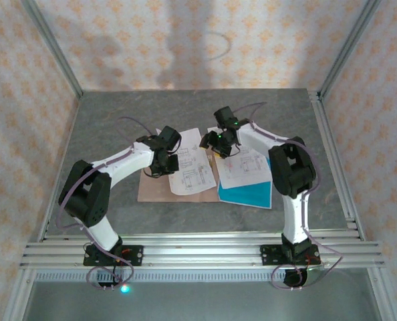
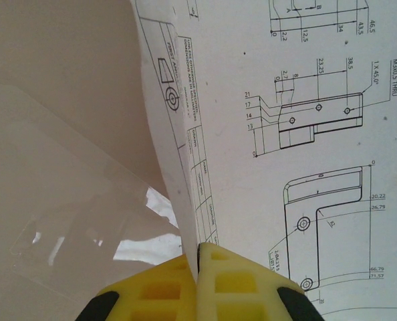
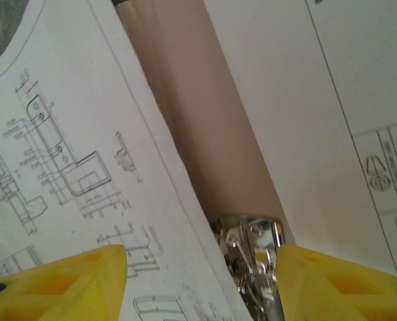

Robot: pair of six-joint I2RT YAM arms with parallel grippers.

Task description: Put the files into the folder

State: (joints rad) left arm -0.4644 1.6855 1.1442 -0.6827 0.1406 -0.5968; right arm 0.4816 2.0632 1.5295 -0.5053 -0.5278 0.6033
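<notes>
files (image 1: 188, 170) are fanned out mid-table, white printed pages lying across the folder (image 1: 152, 192). it rests flat on the grey table (image 1: 265, 114) with its pinkish-brown card showing along the left and near edges. just to the right, another white page (image 1: 242, 167) covers most of the teal-blue sheet (image 1: 252, 196), whose near edge pokes out beneath it.

left gripper (image 1: 160, 164) is low over the folder's left part, and the left wrist view makes it plain. its yellow fingers (image 2: 242, 284) are pressed together with the edge of a drawing sheet (image 2: 285, 134) nipped between them. that sheet curls up away from the bare card, and a clear glossy film (image 2: 71, 221) lies on the card beside it (what it belongs to, i cannot tell).

right gripper (image 1: 218, 144) sits at the far side of the papers, between the two piles. from its wrist view the yellow fingers (image 3: 58, 284) are spread wide with nothing held. the metal fastener (image 3: 252, 257) shines in the gap between them, at the near end of a strip of bare folder card with printed pages on either side. whether those fingers touch the paper, i cannot tell.
</notes>
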